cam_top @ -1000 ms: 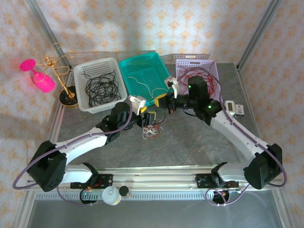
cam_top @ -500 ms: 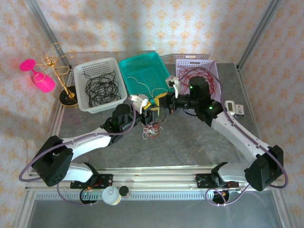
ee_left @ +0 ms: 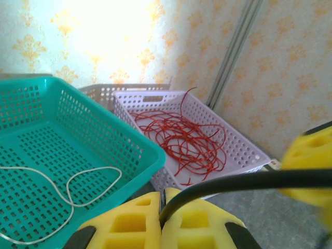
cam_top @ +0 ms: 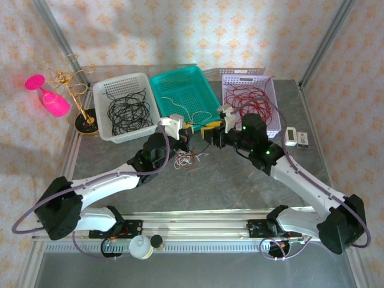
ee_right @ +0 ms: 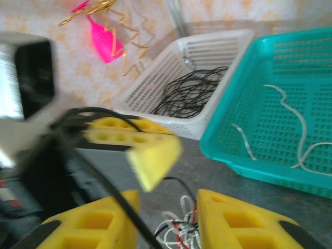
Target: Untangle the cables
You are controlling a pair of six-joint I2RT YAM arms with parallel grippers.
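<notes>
Pinching a black strand (ee_left: pixel 238 180) tight, the left gripper (ee_left: pixel 162 215) hangs just 9 o'clock of the right gripper (ee_right: pixel 166 218), whose jaws stand apart, over the clump (cam_top: pixel 186 159) at the centre of the table (cam_top: pixel 240 180); sorted strands (cam_top: pixel 129 111) lie in three baskets (cam_top: pixel 180 73) at 12 o'clock, so only that clump seems left.

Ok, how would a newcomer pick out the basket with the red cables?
Along the table's far edge runs a row: white basket, teal basket, lilac basket. Take the rightmost. Only it holds red cables.
</notes>
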